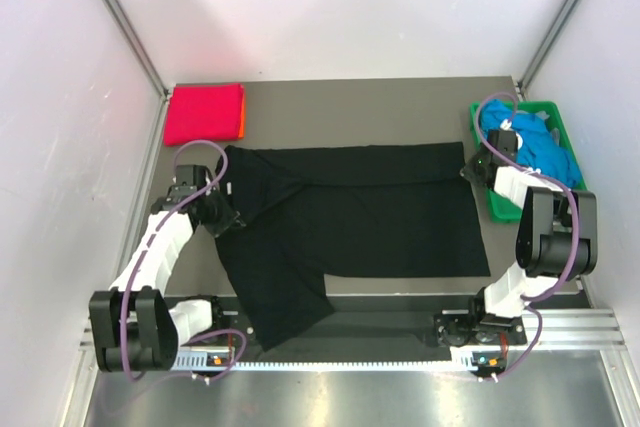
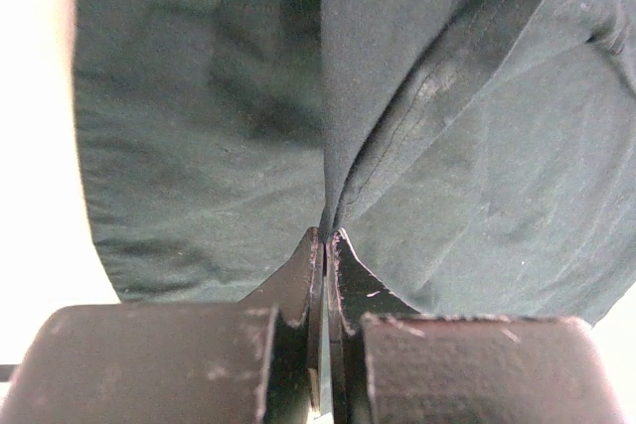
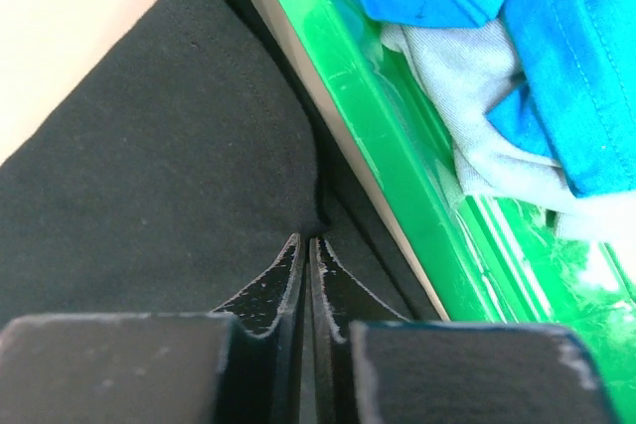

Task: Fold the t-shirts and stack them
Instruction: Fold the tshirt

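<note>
- At the far left corner of the table point(image 1: 400, 97), a magenta-red t-shirt point(image 1: 203, 113) was seen lying folded flat. An orange t-shirt point(image 1: 243, 119) showed only as a thin strip along its right edge.
- The left gripper point(image 2: 326, 241) was found with its jaws pressed together and no gap visible between the tips. A raised crease of the black t-shirt point(image 1: 350, 217) was pinched there, and in the left wrist view the cloth was drawn up from the tips in a long ridge. From above, this grip was placed at the shirt's left side, near its far left corner.
- The black t-shirt was spread across the middle of the table between the two grippers. A doubled band ran along its far edge, and its near left part was draped over the table's near edge.
- The right gripper point(image 3: 304, 242) was likewise found closed, its tips brought together on the far right corner of the black t-shirt. A small fold of cloth was gathered at the tips, just beside the crate wall.
- The green crate point(image 1: 562, 137) was set at the far right of the table. Bright blue t-shirts point(image 1: 535, 147) were heaped inside it, and a pale grey cloth point(image 3: 467, 76) was seen among them.
</note>
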Controlling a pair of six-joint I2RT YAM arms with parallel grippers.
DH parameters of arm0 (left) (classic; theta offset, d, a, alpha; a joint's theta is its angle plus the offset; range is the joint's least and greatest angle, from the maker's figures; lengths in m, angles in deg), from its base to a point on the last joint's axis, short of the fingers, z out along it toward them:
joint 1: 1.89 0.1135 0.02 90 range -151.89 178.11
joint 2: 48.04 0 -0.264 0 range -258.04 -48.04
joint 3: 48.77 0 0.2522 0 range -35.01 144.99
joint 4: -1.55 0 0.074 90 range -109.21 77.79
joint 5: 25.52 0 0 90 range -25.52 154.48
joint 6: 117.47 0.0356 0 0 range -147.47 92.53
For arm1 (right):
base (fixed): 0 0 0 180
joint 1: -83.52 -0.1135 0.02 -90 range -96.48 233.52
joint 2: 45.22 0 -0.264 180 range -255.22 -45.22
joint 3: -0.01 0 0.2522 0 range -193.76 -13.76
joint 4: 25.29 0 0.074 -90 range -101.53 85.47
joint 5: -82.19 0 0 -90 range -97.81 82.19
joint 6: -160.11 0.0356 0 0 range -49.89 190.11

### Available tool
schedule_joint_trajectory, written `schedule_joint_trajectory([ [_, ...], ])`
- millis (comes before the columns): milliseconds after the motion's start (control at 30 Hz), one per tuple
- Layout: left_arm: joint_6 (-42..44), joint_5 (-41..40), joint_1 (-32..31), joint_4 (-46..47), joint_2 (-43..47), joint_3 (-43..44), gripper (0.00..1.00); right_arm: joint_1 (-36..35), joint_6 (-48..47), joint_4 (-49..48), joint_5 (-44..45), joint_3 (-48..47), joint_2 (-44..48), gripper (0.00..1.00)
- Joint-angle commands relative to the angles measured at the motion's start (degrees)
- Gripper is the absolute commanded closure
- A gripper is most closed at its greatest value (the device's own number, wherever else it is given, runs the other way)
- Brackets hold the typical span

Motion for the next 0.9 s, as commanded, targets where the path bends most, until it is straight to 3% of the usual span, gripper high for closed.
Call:
schedule_joint_trajectory([
  [0,0.03,1.54,-0.33,-1.33,-0.93,0.51,1.00,1.08,-0.69,0.27,2.23,-2.14,-0.37,0.95],
  [100,-0.05,1.37,-0.33,-3.70,0.38,1.65,0.78,1.08,-0.60,1.67,1.27,-3.28,0.32,0.87],
  [233,-0.84,1.72,-0.33,-5.03,2.85,4.38,0.65,0.73,-0.60,4.84,-0.22,-5.13,2.69,0.74],
  [433,-1.29,0.85,-0.07,0.95,-2.06,12.20,0.62,-0.50,1.51,5.11,-2.69,-5.05,4.81,0.71],
  [567,0.56,0.05,0.72,3.58,-9.35,16.77,0.62,-2.52,3.61,5.54,-3.13,-4.61,4.11,0.72],
  [700,1.52,5.58,5.45,8.16,-18.66,20.89,0.62,-3.58,5.37,5.19,-2.16,-2.59,2.71,0.74],
  [867,2.06,3.30,7.31,10.60,-29.55,26.79,0.58,-3.58,5.99,2.75,-2.33,-1.54,0.68,0.75],
])
